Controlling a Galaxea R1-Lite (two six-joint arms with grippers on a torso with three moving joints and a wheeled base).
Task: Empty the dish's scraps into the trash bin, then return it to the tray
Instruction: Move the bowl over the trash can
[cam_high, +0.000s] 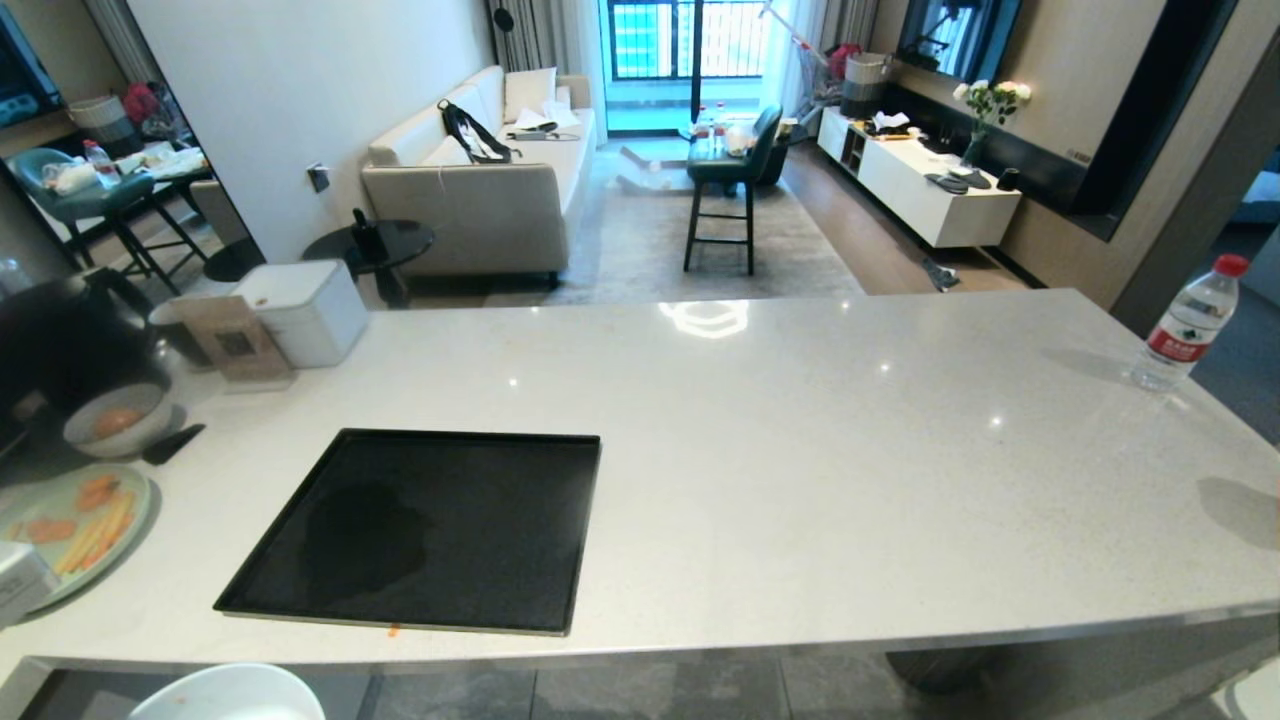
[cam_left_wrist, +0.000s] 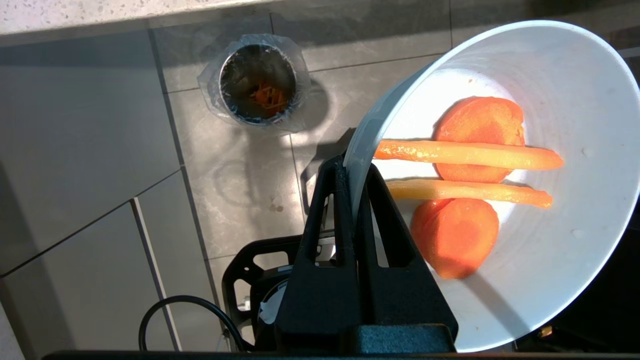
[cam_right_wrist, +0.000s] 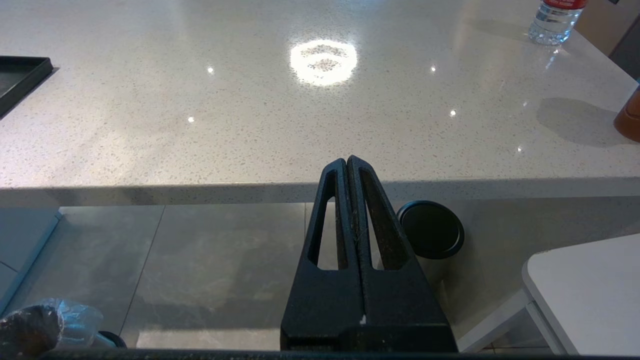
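Your left claw (cam_left_wrist: 352, 170) is clamped tight on the dish (cam_left_wrist: 575, 100) rim: glossy white bowl, two orange slices, two pale sticks as scraps (cam_left_wrist: 470, 175). Right claw (cam_right_wrist: 348, 162) pressed closed, empty.

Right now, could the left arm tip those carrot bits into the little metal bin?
Probably yes: the left gripper pinches the dish by its rim, above the floor, and nothing lies between it and the open trash bin.

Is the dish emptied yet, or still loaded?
Still loaded: the dish, pinched at its rim by the left gripper, holds orange slices and fry-like sticks.
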